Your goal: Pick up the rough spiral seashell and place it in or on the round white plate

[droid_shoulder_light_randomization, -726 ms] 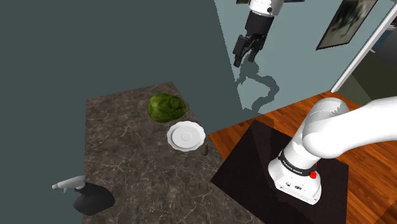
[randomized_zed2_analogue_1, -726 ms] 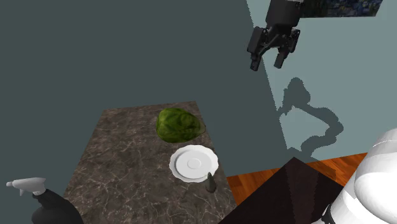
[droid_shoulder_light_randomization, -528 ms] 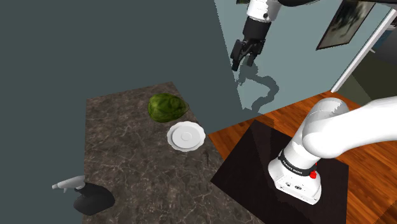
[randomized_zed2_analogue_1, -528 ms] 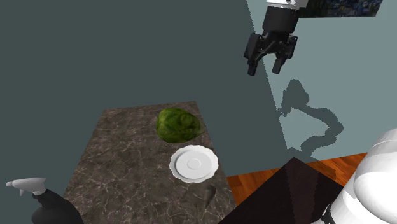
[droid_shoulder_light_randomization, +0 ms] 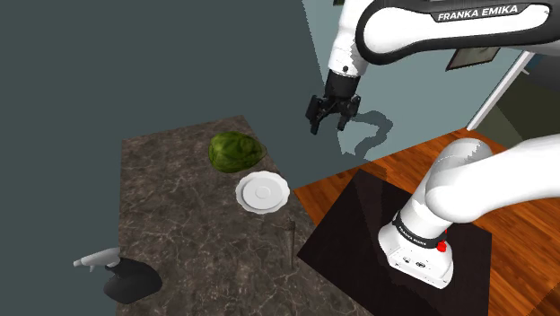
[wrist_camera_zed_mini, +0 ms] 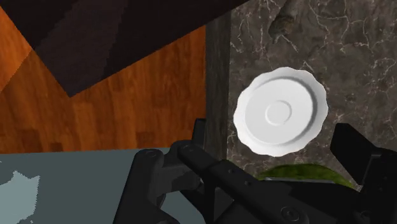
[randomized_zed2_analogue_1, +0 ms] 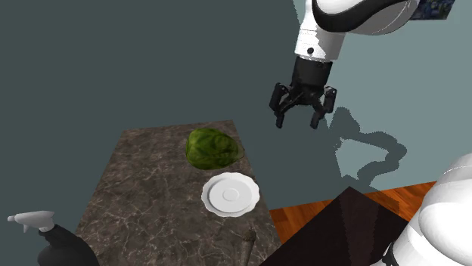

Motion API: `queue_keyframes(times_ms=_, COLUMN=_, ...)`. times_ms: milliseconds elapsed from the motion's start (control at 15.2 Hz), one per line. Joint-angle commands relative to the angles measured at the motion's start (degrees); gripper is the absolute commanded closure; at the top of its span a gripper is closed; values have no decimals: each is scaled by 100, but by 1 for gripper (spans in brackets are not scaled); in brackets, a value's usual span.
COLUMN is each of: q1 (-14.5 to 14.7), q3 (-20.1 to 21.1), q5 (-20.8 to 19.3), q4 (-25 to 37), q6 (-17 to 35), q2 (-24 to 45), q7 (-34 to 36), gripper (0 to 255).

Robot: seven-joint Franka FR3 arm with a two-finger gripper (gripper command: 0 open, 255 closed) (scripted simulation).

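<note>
In the shoulder view, one white arm (droid_shoulder_light_randomization: 431, 22) reaches to the left. Its one gripper (droid_shoulder_light_randomization: 328, 126) hangs in the air in front of the grey-blue wall, well above the far part of the counter (droid_shoulder_light_randomization: 179, 224). The two fingers stand apart and nothing is between them. The dark marbled counter carries four things, one of each kind. These are a green leafy head (droid_shoulder_light_randomization: 235, 151), a round white plate (droid_shoulder_light_randomization: 262, 191) near it, a spiral seashell (droid_shoulder_light_randomization: 290, 235) and a spray bottle (droid_shoulder_light_randomization: 121, 276). The seashell is thin and dark. It is at the counter's edge that faces the stand (droid_shoulder_light_randomization: 359, 224), apart from the plate. The spray bottle has a black body and a pale trigger head, and it stands at the counter's lower left corner. The stand is one dark box on a wooden floor (droid_shoulder_light_randomization: 520, 224).

In the second exterior view, the gripper (randomized_zed2_analogue_1: 296, 122) is high over the counter's right side, again with the fingers wide apart. The seashell (randomized_zed2_analogue_1: 248, 243) lies tilted near the counter's right edge. The plate (randomized_zed2_analogue_1: 231, 194) is between the shell and the green head (randomized_zed2_analogue_1: 212, 149).

In the wrist view, the two black fingers (wrist_camera_zed_mini: 356, 153) are apart. The plate (wrist_camera_zed_mini: 280, 114), with its wavy rim, shows between them, well beyond them and not held. The seashell (wrist_camera_zed_mini: 282, 18) lies on the marble on the far side of the plate from the gripper, close to the counter's edge.
</note>
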Motion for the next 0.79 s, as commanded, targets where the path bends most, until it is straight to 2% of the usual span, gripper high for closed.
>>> queue_keyframes(times_ms=0, q1=3, q3=190, q5=256, q4=-261, q6=305, q2=114, q7=440, gripper=0)
queue_keyframes(times_ms=396, q1=89, q3=722, q5=1076, q4=-804, q6=1334, q2=771, q7=1561, gripper=0)
queue_keyframes(times_ms=726, q1=253, q3=1152, q5=1872, q4=-1011, q6=2364, q2=1669, q7=2368, gripper=0)
